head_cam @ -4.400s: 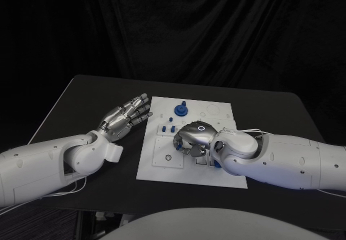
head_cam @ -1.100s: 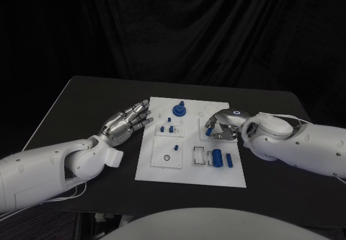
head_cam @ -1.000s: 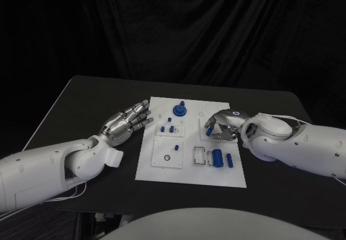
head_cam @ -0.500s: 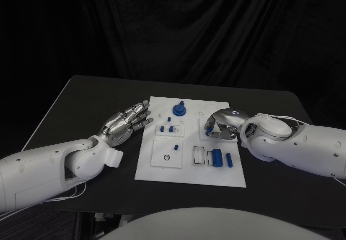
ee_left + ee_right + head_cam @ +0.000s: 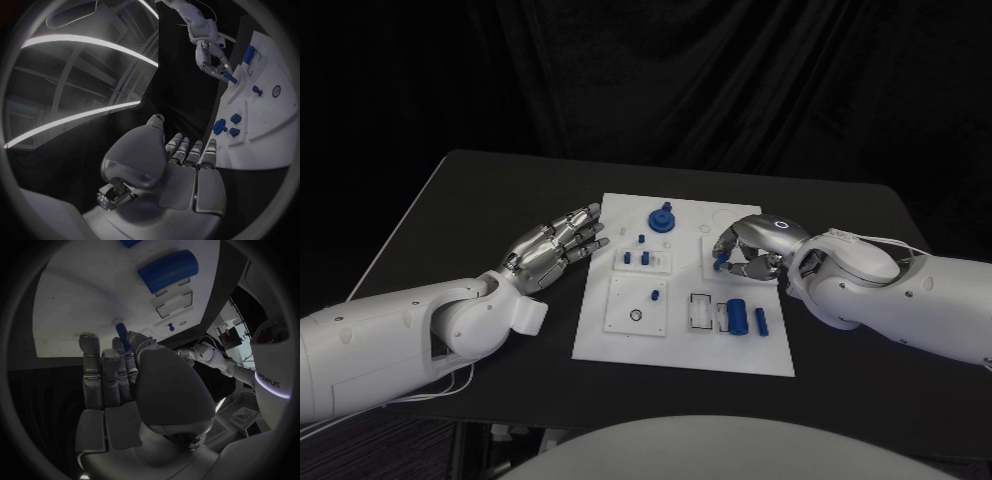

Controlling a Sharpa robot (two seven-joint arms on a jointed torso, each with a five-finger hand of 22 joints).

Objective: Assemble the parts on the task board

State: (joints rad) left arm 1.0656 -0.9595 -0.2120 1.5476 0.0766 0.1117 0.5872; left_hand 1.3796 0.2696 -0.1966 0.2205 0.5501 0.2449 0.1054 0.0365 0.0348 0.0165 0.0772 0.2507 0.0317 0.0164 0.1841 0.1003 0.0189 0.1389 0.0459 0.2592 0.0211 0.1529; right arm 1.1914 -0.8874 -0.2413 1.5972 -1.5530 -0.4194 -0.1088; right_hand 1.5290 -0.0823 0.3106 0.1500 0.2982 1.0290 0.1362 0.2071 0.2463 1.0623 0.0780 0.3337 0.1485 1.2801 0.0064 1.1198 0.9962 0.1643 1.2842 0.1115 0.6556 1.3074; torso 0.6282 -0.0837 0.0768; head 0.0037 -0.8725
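Blue, slender and short, the peg (image 5: 720, 265) is pinched in the fingertips of the right hand (image 5: 750, 250), which hovers over the far right quarter of the task board (image 5: 625, 345). The right wrist view shows the peg (image 5: 122, 336) clamped between the thumb and the fingers, with its free end protruding towards the white plate. This grip leaves the tip exposed, which suits insertion into a socket; the exact target hole cannot be identified from these views.

The left hand (image 5: 555, 244) lies beside the left edge of the board, fingers apart and extended, holding nothing. Its position just off the plate appears intended to keep the working area free, or to steady the board if required.

Other parts on the board:
- A low, round blue disc sits near the far edge.
- Two small pegs (image 5: 635, 259) stand in a plate left of centre.
- A blue cylinder (image 5: 736, 315) and a thinner rod (image 5: 760, 320) lie side by side on the near right section.

None of these lies directly under the right hand. The cylinder and rod sit close to the right forearm, so a careless descent could disturb them.
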